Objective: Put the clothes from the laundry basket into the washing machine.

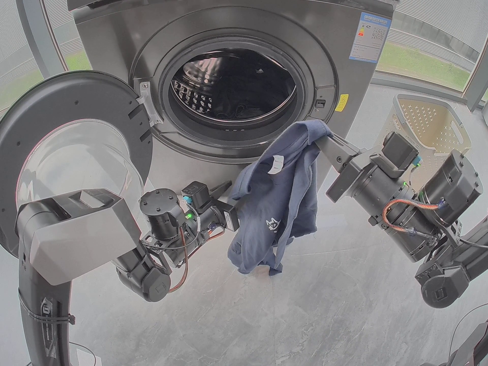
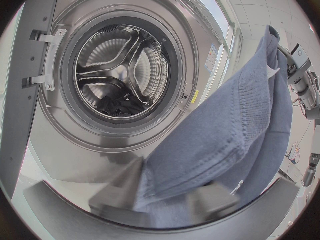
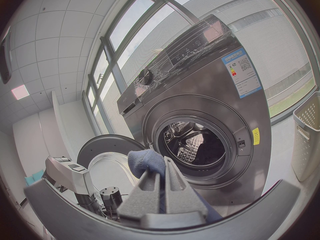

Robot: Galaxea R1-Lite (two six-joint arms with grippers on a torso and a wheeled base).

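the right claw (image 1: 321, 139) pinches the top fold of a navy sweatshirt (image 1: 284, 204), the left claw (image 1: 235, 199) is closing on its lower edge; the garment hangs between them, just before the open drum (image 1: 234, 85) of the washing machine (image 1: 325, 41); loading looks to be the step in hand; next, both arms must lift it and feed it through the opening.

The washing machine (image 1: 117, 36) has a satin grey metal front, and its drum (image 2: 110, 50) is mirror-bright steel. Its door (image 1: 66, 102) is matt dark plastic around clear glass. The sweatshirt (image 1: 284, 199) is soft, matt blue knit. The basket (image 1: 432, 123) is matt beige plastic and the floor (image 1: 315, 306) is glossy tile.
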